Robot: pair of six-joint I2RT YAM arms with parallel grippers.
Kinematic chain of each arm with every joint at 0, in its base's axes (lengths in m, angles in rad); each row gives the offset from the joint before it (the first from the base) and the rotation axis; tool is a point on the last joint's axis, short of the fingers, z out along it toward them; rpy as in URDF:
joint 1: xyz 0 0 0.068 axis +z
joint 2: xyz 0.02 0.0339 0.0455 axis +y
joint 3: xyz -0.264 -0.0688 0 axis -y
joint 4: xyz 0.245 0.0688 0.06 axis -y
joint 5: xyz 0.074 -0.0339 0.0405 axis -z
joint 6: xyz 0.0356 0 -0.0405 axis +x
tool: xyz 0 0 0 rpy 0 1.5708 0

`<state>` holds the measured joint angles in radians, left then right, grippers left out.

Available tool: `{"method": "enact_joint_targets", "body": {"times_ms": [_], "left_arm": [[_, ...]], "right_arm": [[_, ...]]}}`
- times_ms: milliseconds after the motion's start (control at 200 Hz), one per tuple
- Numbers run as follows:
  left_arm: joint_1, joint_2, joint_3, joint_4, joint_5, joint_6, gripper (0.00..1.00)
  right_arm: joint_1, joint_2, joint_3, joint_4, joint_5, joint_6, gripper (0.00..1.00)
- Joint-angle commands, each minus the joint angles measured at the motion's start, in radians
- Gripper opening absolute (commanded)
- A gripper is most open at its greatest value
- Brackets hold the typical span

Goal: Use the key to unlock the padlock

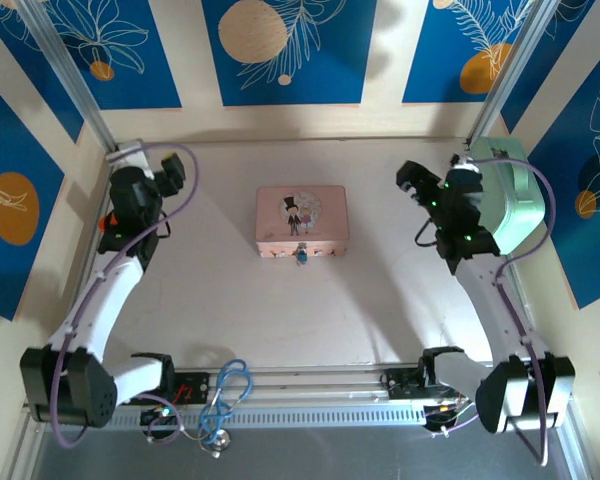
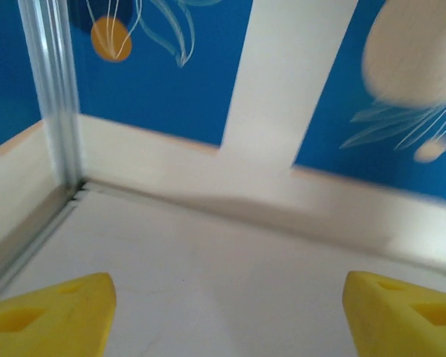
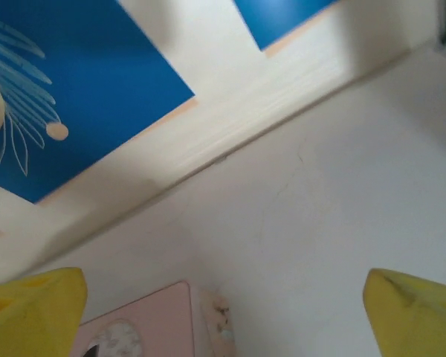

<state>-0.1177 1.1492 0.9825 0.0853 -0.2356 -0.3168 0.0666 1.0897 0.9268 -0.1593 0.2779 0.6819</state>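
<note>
Silvery-grey with a blue part, the padlock [image 1: 301, 253] is sitting at the near edge of the pink tin [image 1: 302, 215] on the counter [image 1: 380, 310]. The left gripper [image 1: 172, 172] and right gripper [image 1: 412, 182] are both hovering open and empty, well apart from it. One should be steadying the lock body before anything turns.

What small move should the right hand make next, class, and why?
Probably swing the right hand toward the padlock at the pink tin's near edge: the hand is open, holds nothing, and hangs well off to the tin's right.
</note>
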Motion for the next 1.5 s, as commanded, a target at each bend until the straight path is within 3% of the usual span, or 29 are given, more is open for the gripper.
{"method": "enact_joint_targets", "body": {"times_ms": [0, 105, 190, 280, 335, 470, 545, 775, 905, 1496], "left_arm": [[-0.147, 0.006, 0.005, -0.377, 0.095, -0.173, 0.76], [-0.351, -0.008, -0.04, -0.427, 0.064, -0.214, 0.77], [-0.431, 0.021, -0.047, -0.5, 0.081, -0.32, 0.78], [-0.439, 0.052, -0.078, -0.516, 0.149, -0.445, 0.77], [-0.442, 0.052, -0.11, -0.473, 0.181, -0.487, 0.77], [-0.442, 0.059, -0.139, -0.396, 0.21, -0.525, 0.77], [-0.442, 0.071, -0.132, -0.382, 0.237, -0.534, 0.76], [-0.434, 0.105, -0.202, -0.228, 0.373, -0.623, 0.65], [-0.41, 0.1, -0.244, -0.203, 0.387, -0.675, 0.62], [-0.389, 0.064, -0.334, -0.158, 0.378, -0.679, 0.61]], "right_arm": [[0.115, 0.047, 0.014, -0.383, 0.015, 0.176, 0.96], [0.398, 0.09, 0.144, -0.602, 0.31, 0.229, 0.95], [0.578, 0.157, 0.236, -0.745, 0.466, 0.289, 0.94], [0.761, 0.165, 0.188, -0.618, 0.557, 0.231, 0.94], [0.825, 0.166, 0.117, -0.466, 0.515, 0.153, 0.89], [0.778, 0.253, 0.077, -0.392, 0.247, 0.193, 0.77], [0.776, 0.33, 0.08, -0.355, 0.202, 0.165, 0.7], [0.82, 0.572, 0.197, -0.274, 0.263, 0.077, 0.63], [0.809, 0.645, 0.23, -0.219, 0.254, 0.093, 0.61], [0.792, 0.829, 0.376, -0.337, 0.311, 0.15, 0.53]]}}
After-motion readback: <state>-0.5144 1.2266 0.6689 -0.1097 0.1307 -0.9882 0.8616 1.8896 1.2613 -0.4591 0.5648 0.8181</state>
